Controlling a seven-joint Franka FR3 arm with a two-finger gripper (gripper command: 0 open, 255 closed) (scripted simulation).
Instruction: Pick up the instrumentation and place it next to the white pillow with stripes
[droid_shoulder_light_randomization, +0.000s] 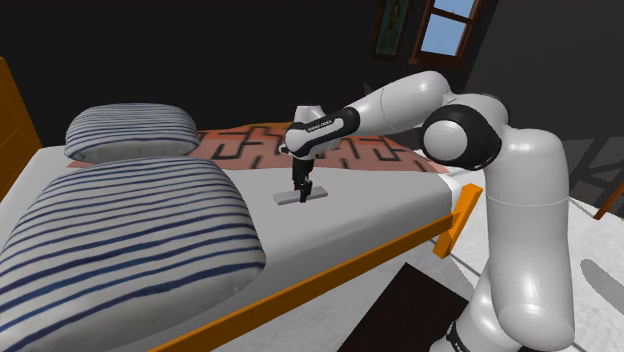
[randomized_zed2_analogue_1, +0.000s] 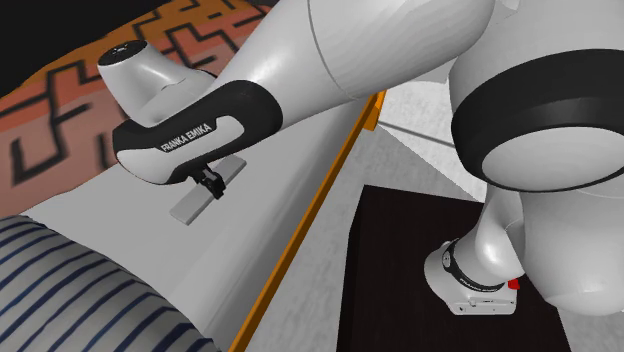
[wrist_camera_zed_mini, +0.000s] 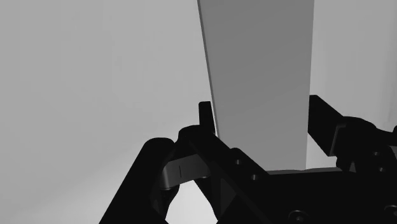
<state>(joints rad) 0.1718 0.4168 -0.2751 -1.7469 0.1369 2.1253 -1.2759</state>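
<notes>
The instrumentation is a flat grey bar (droid_shoulder_light_randomization: 287, 198) (randomized_zed2_analogue_1: 190, 207) (wrist_camera_zed_mini: 261, 83) lying on the pale sheet of the bed (droid_shoulder_light_randomization: 380, 205), midway along it. My black gripper (droid_shoulder_light_randomization: 302, 190) (randomized_zed2_analogue_1: 211, 185) (wrist_camera_zed_mini: 261, 118) points straight down onto the bar. In the wrist view one finger presses each long edge, so the jaws clasp it. The bar still rests flat on the sheet. Two white pillows with dark blue stripes lie toward the shoulder view's left: a large near one (droid_shoulder_light_randomization: 130, 235) (randomized_zed2_analogue_1: 60, 290) and a smaller far one (droid_shoulder_light_randomization: 130, 130).
An orange-and-black patterned blanket (droid_shoulder_light_randomization: 250, 145) (randomized_zed2_analogue_1: 60, 110) covers the bed's far part. The orange bed frame rail (droid_shoulder_light_randomization: 330, 275) (randomized_zed2_analogue_1: 300, 230) runs along the near edge, and the headboard (droid_shoulder_light_randomization: 15, 120) stands at the left. My base is mounted on a dark stand.
</notes>
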